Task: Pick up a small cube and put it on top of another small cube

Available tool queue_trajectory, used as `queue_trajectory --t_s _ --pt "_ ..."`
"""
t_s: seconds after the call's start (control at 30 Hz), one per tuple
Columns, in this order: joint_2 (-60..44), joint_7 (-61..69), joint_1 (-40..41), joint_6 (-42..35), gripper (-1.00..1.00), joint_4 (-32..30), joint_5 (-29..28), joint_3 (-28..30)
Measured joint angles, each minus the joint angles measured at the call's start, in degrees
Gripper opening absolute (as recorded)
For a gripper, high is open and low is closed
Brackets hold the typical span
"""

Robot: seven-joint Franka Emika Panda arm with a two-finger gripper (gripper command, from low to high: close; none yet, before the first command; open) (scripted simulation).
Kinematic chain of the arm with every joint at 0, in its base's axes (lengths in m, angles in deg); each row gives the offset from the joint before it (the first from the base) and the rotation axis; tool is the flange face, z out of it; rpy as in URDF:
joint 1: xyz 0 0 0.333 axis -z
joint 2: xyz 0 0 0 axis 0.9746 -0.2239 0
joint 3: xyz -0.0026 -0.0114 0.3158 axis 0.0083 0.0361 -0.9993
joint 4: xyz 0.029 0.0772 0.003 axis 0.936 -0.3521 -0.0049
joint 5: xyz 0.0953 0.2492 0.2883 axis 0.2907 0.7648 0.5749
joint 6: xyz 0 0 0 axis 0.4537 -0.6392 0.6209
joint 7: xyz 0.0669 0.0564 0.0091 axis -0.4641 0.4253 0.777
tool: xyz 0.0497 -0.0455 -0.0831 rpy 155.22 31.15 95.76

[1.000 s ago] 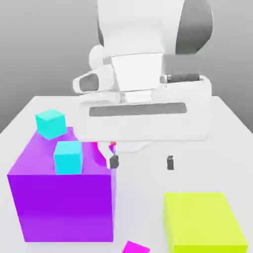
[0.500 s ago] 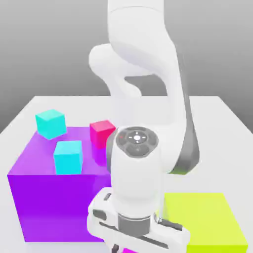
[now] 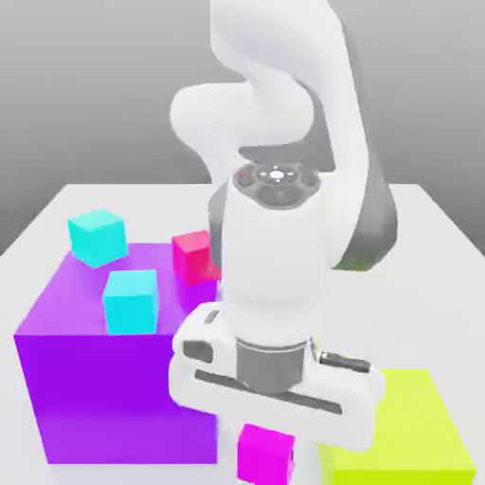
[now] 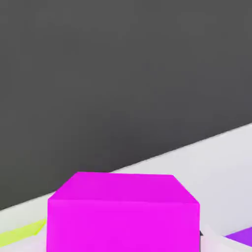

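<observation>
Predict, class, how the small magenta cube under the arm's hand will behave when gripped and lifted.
The magenta cube probably stays rigid: its edges look straight and crisp. Its flat, parallel faces should suit a two-sided pinch. Its smooth, plain surface might slip under a weak squeeze, and it shouldn't roll.

no readable text

no lettering, label, brand, number or sign can be read on any surface in either view.
</observation>
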Motion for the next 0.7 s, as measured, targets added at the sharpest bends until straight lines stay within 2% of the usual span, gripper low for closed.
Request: queue_trajectory --t_s 0.27,0.7 --pt "16.35 6.49 3.65 -11.48 -1.00 -4.87 1.21 1.40" --pt "43.47 11.04 7.23 -30.83 -1.00 -15.78 -2.18 2.52"
